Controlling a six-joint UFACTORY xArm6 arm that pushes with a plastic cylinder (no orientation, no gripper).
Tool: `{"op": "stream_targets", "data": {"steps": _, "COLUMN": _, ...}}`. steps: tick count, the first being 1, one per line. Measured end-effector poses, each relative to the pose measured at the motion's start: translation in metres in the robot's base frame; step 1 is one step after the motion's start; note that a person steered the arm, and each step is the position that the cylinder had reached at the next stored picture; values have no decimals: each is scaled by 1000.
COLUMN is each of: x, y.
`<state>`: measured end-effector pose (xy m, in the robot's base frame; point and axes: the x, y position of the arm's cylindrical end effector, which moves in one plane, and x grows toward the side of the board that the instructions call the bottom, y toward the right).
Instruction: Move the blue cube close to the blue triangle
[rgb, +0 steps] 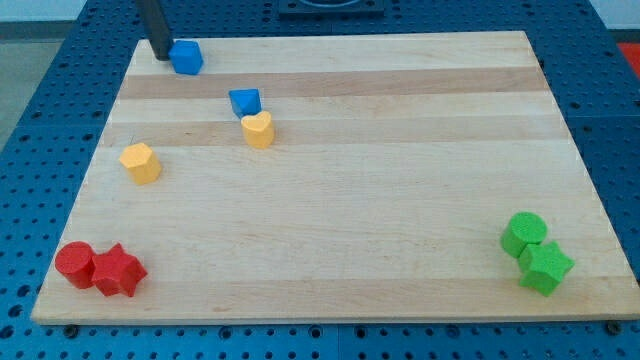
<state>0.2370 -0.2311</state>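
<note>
Blue cube touches my tip at its 3 o'clock; blue triangle lies toward 4 o'clock; no jaws here.

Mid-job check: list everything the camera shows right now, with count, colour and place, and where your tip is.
Blue cube: one, blue, top left.
Blue triangle: one, blue, below-right of the cube.
Yellow heart block: one, yellow, touching the triangle's lower edge.
Yellow hexagonal block: one, yellow, left side.
Red cylinder: one, red, bottom left.
Red star block: one, red, against the cylinder.
Green cylinder: one, green, bottom right.
Green angular block: one, green, below it.
Wooden board: one, light wood.
My tip: one, dark, at the cube's left.
</note>
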Motion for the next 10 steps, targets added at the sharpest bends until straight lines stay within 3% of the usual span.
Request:
{"op": "stream_targets", "data": {"steps": 2, "x": 23, "y": 22}}
{"op": "stream_targets", "data": {"steps": 3, "x": -39, "y": 7}}
{"op": "stream_targets", "data": {"steps": 4, "x": -41, "y": 35}}
{"op": "stream_targets", "data": {"steps": 8, "x": 105, "y": 44}}
{"op": "stream_targets", "data": {"steps": 9, "x": 102, "y": 31}}
{"op": "stream_targets", "data": {"steps": 10, "x": 41, "y": 19}}
